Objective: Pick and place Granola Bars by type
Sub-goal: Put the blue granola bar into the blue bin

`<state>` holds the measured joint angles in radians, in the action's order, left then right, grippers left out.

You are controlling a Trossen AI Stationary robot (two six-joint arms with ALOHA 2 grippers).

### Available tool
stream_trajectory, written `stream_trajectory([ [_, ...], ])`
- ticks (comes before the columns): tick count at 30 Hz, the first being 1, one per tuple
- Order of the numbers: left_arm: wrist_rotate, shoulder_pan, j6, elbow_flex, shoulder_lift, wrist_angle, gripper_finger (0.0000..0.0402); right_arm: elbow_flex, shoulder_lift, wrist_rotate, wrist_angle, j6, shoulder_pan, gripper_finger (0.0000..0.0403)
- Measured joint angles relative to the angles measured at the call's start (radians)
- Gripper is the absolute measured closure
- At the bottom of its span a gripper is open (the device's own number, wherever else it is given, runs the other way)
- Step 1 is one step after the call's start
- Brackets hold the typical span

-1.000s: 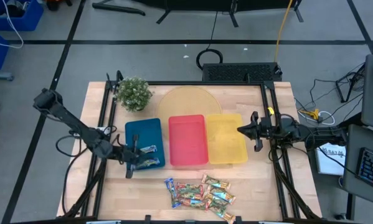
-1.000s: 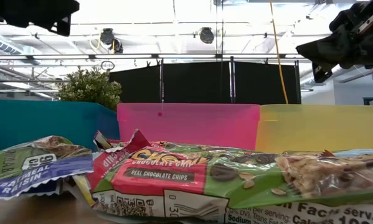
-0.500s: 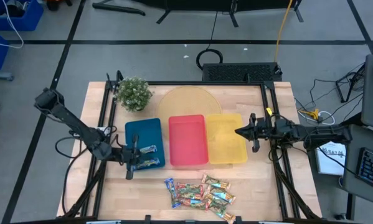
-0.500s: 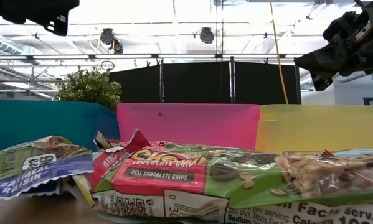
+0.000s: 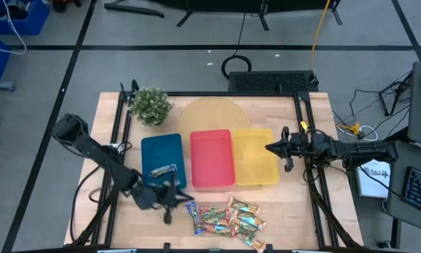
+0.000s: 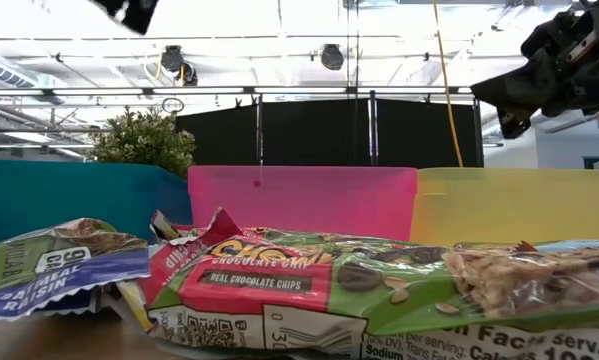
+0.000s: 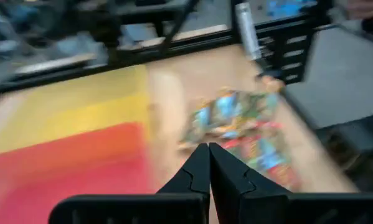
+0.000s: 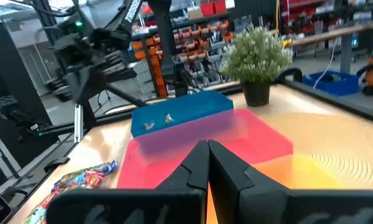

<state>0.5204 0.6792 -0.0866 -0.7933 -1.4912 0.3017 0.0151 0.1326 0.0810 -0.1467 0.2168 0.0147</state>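
Two legible wrappers point(image 6: 269, 280): "OATMEAL RAISIN", "REAL CHOCOLATE CHIPS"; left claw point(image 5: 169, 204) and right claw point(image 5: 270, 147) closed, empty.

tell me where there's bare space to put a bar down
Free: the empty red plastic tray, the empty yellow plastic tray, and bare wood right of the yellow tray. Crowded: the front edge, where shiny wrapped granola bars pile up.

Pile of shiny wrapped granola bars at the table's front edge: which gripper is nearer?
Left. The left gripper sits right beside the granola bar pile; the right gripper hangs over the yellow plastic tray, farther back.
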Motion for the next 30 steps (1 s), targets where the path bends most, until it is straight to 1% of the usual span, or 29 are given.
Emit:
stream_trajectory([
  [2, -0.084, 0.000, 0.000, -0.093, -0.063, -0.047, 0.0387, 0.000, 0.000, 0.000, -0.019, -0.023, 0.000, 0.0403],
  [4, -0.138, 0.002, -0.005, -0.182, -0.121, -0.128, 0.0384, 0.000, 0.000, 0.000, -0.028, -0.030, 0.000, 0.0403],
  [8, -0.281, 0.003, -0.031, -0.392, -0.254, -0.349, 0.0383, 0.000, 0.000, 0.000, -0.032, -0.029, 0.000, 0.0403],
  [11, -0.294, 0.008, -0.025, -0.534, -0.356, -0.530, 0.0382, 0.000, 0.000, 0.000, -0.037, -0.037, 0.000, 0.0403],
  [15, -0.275, 0.007, -0.011, -0.688, -0.458, -0.683, 0.0381, 0.000, 0.000, 0.000, -0.037, -0.046, 0.000, 0.0403],
  [17, -0.254, 0.007, 0.021, -0.736, -0.500, -0.728, 0.0380, 0.000, 0.000, 0.000, -0.037, -0.046, 0.000, 0.0403],
  [18, -0.261, 0.009, 0.038, -0.751, -0.515, -0.749, 0.0379, 0.000, 0.000, 0.000, -0.037, -0.046, 0.000, 0.0403],
  [21, -0.346, 0.012, 0.075, -0.772, -0.542, -0.752, 0.0360, 0.000, 0.000, 0.000, -0.037, -0.046, 0.000, 0.0403],
  [23, -0.431, 0.012, 0.043, -0.772, -0.544, -0.757, 0.0335, 0.000, 0.000, 0.000, -0.037, -0.046, 0.000, 0.0403],
  [25, -0.490, 0.005, 0.033, -0.772, -0.545, -0.767, 0.0304, 0.000, 0.000, 0.000, -0.037, -0.046, 0.000, 0.0403],
  [27, -0.494, 0.001, 0.070, -0.772, -0.545, -0.779, 0.0268, 0.000, 0.000, 0.000, -0.036, -0.046, 0.000, 0.0403],
  [30, -0.460, 0.002, 0.187, -0.772, -0.545, -0.797, 0.0215, 0.000, 0.001, 0.000, -0.036, -0.046, 0.000, 0.0403],
])
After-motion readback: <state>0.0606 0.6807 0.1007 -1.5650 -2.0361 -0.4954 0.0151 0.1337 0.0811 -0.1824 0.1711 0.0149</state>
